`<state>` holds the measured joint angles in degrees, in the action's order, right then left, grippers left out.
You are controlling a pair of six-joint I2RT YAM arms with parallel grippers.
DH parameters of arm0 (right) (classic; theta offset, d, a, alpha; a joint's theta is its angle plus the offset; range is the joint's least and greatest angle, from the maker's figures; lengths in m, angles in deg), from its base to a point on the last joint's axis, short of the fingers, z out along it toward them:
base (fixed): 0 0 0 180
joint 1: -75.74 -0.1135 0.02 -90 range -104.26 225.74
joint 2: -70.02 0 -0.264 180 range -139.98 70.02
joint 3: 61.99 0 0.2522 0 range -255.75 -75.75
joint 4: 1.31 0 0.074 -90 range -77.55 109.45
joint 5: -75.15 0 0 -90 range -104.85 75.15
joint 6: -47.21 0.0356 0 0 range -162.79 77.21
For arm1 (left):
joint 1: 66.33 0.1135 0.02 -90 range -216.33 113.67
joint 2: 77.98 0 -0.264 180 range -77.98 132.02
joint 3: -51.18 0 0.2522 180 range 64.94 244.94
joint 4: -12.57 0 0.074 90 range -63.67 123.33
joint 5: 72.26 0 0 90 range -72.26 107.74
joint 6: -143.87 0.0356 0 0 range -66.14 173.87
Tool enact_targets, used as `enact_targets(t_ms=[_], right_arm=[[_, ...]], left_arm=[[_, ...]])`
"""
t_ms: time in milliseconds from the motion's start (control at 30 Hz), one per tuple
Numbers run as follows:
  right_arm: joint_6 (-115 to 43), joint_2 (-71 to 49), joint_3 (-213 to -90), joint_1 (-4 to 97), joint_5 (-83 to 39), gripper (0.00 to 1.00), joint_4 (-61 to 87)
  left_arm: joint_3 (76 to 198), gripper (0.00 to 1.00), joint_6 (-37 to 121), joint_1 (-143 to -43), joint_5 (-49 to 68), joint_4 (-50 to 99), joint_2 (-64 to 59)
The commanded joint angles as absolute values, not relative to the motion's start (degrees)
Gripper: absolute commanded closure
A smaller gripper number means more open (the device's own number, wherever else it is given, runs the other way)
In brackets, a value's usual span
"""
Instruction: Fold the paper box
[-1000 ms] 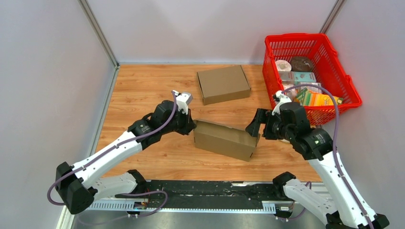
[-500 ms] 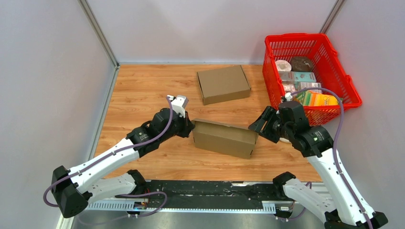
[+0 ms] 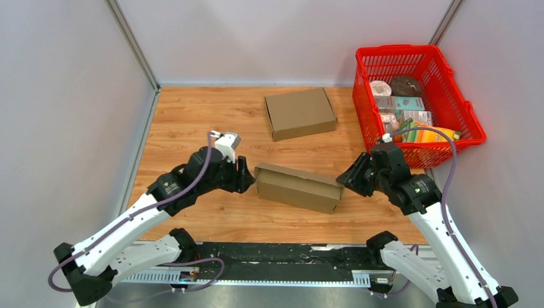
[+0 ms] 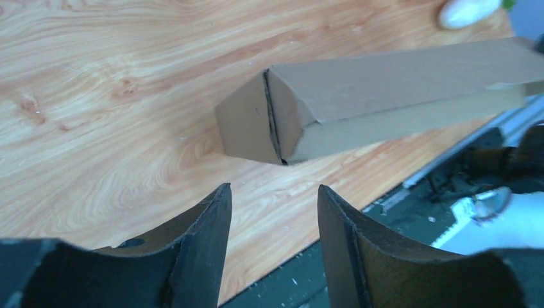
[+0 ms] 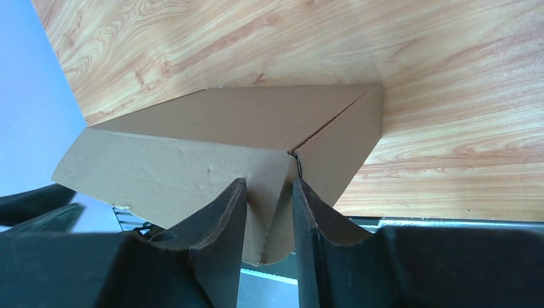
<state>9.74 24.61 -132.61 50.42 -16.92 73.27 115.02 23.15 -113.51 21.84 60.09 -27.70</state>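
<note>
Top view: bright, even light from above, no glare. A faint, soft shadow lies beside the box [image 3: 298, 187] on the table [image 3: 192, 115]. Sharp throughout.
Left wrist view: fingers [image 4: 199, 256] dark and slightly soft, with little detail; the white blob [image 4: 467, 9] at top right is blown out.
Right wrist view: fingers [image 5: 218, 244] near-black and underexposed; the wall [image 5: 25, 96] on the left has a blue cast.

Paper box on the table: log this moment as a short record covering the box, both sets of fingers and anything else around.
paper box: lying on the table between both arms
left fingers: open, apart from the box's left end
right fingers: astride the flap at the box's right end; clamped or not, unclear
second box: flat, farther back
red basket: far right
</note>
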Motion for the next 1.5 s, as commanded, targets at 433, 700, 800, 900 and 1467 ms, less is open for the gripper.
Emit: enact_targets(t_ms=[433, 700, 800, 900, 1467], right_arm=[[8.3, 24.4, -132.1, 50.6, -18.3, 0.67, 69.3], [7.0, 24.8, -129.5, 50.5, -19.2, 0.75, 69.2], [6.1, 25.9, -127.7, 50.5, -19.3, 0.77, 69.8], [4.9, 27.5, -124.3, 50.5, -20.4, 0.77, 68.7], [-6.5, 26.0, -125.3, 51.7, -26.1, 0.54, 71.4]], left_arm=[[128.0, 0.5, 16.0, -101.1, -0.6, 57.9, -17.6], [121.5, 0.74, 15.4, -101.0, 0.2, 55.2, -17.8], [117.2, 0.84, 14.8, -101.1, 0.5, 54.7, -19.8], [112.5, 0.85, 14.0, -101.0, 0.3, 53.2, -22.2], [113.9, 0.59, 19.9, -101.1, 1.6, 58.0, -20.9]])
